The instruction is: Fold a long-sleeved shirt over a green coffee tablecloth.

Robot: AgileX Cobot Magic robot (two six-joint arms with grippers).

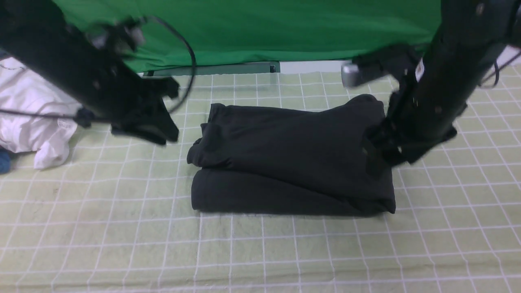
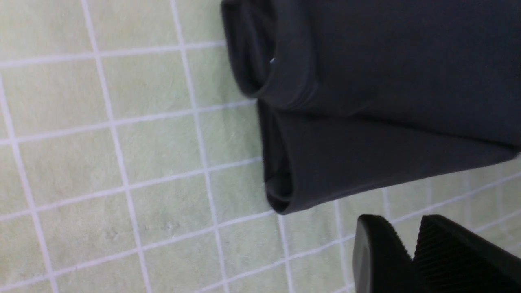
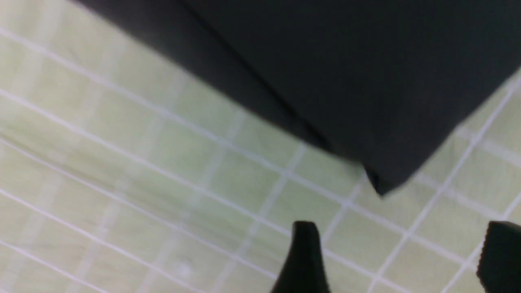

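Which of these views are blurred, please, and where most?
Front view: left arm and right arm smeared, long-sleeved shirt fairly sharp. Left wrist view: crisp grid on the green coffee tablecloth. Right wrist view: soft throughout, grid lines smeared.

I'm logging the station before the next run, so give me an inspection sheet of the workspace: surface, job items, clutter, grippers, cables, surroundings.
Surface: green coffee tablecloth, pale with white grid, lying mostly flat.
Job's things: long-sleeved shirt loosely doubled over in uneven layers mid-cloth; print not visible.
Clutter: white garment bunched at the cloth's left edge; blue item beside it, too cut off to identify.
Grippers: left gripper jaws slightly apart, empty, clear of the shirt; right gripper wide open, empty, near the shirt's corner.
Cables: black cable looping off the left arm; second cable by the right arm.
Surroundings: bright green fabric sheet hanging behind the cloth.
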